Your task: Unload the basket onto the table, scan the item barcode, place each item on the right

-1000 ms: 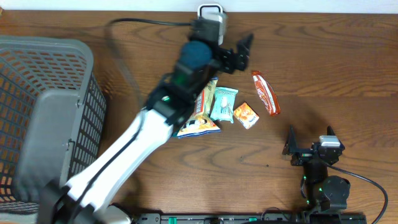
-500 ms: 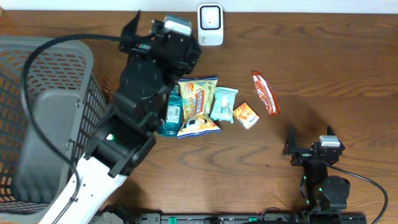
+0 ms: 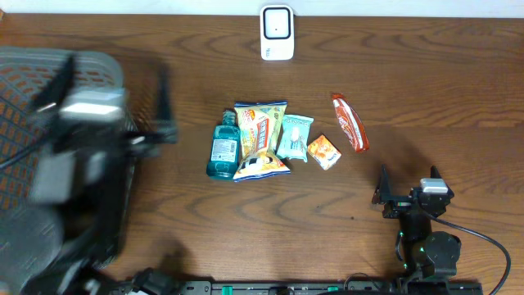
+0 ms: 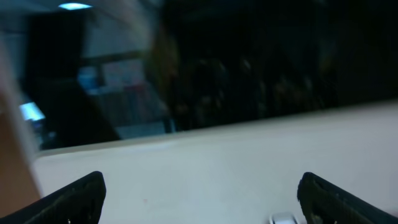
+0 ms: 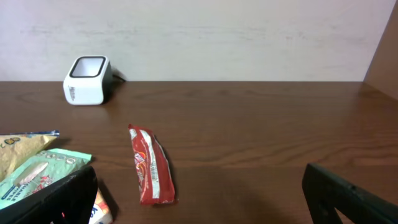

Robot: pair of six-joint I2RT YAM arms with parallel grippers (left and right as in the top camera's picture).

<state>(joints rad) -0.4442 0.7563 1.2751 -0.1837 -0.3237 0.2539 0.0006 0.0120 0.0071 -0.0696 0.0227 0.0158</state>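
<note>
The white barcode scanner [image 3: 277, 33] stands at the table's back edge and shows in the right wrist view too [image 5: 87, 80]. Mid-table lie a teal bottle [image 3: 222, 149], a yellow snack bag [image 3: 260, 139], a green packet [image 3: 294, 136], an orange packet [image 3: 324, 152] and a red bar [image 3: 350, 122]. My left arm [image 3: 82, 156] is a motion blur over the basket at the left, well away from the items. The left gripper [image 4: 202, 200] is open and empty. My right gripper [image 3: 408, 184] rests open near the front right, with the red bar [image 5: 151, 165] ahead of it.
A grey mesh basket [image 3: 24, 90] fills the left side of the table, partly hidden by the blurred left arm. A pale wall runs behind the scanner. A black cable trails from the right gripper's camera.
The left arm has swung fast from above the scanner and items leftward to over the basket, uncovering the bottle and the bag. The right arm has not moved.
</note>
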